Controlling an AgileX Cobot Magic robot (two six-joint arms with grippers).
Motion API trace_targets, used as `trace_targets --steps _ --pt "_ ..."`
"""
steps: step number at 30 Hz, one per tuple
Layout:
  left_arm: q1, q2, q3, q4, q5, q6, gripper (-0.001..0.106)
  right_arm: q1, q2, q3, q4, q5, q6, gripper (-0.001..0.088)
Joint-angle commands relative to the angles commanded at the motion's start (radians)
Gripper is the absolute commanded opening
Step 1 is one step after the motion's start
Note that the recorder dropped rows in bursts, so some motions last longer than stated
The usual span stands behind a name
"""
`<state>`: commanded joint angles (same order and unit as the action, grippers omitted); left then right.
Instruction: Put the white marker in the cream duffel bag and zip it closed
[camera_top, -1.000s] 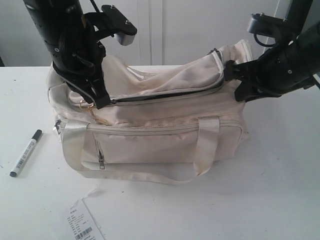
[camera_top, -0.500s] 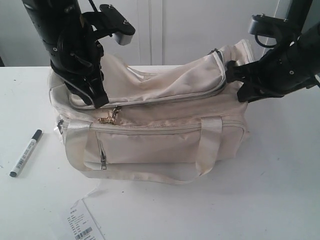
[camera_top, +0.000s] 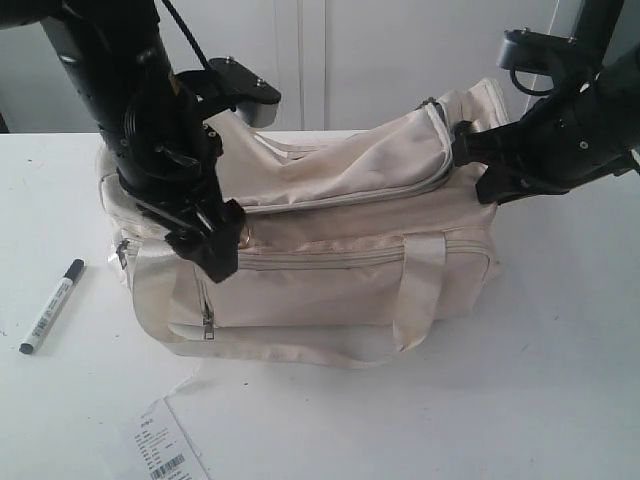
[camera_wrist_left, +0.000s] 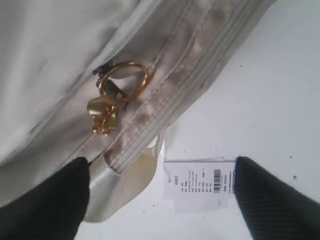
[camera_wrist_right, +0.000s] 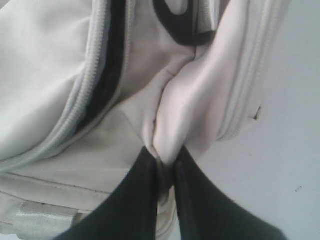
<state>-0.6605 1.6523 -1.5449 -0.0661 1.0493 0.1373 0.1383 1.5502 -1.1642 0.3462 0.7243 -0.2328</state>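
The white marker (camera_top: 52, 305) is spotted lying on the table (camera_top: 560, 380), left of the cream duffel bag (camera_top: 330, 270) and apart from it. Nothing is bagged yet, and the zipping is left too. A fold at the bag's right end is pinched tight by the right gripper (camera_wrist_right: 167, 162). The left gripper (camera_wrist_left: 161, 165) is held spread wide and empty, near a gold ring pull (camera_wrist_left: 122, 82). Soft, creased, faintly glossy fabric is shown; the top zip seems partly open, though that is hard to judge.
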Motion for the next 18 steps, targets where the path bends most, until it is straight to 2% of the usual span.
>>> trace_targets --steps 3,7,13,18 --pt "0.0 0.0 0.0 -0.03 -0.07 -0.078 0.08 0.0 0.0 0.0 0.0 0.0 0.0 0.0" --pt "0.0 0.0 0.0 0.018 -0.128 -0.229 0.069 0.0 0.0 0.0 -0.002 0.004 0.0 0.0" --pt "0.0 0.008 0.002 0.02 -0.144 -0.307 0.069 0.0 0.0 0.0 -0.004 -0.008 0.0 0.0" --pt "0.0 0.017 0.063 0.066 -0.143 -0.32 0.069 0.0 0.0 0.0 -0.004 -0.008 0.0 0.0"
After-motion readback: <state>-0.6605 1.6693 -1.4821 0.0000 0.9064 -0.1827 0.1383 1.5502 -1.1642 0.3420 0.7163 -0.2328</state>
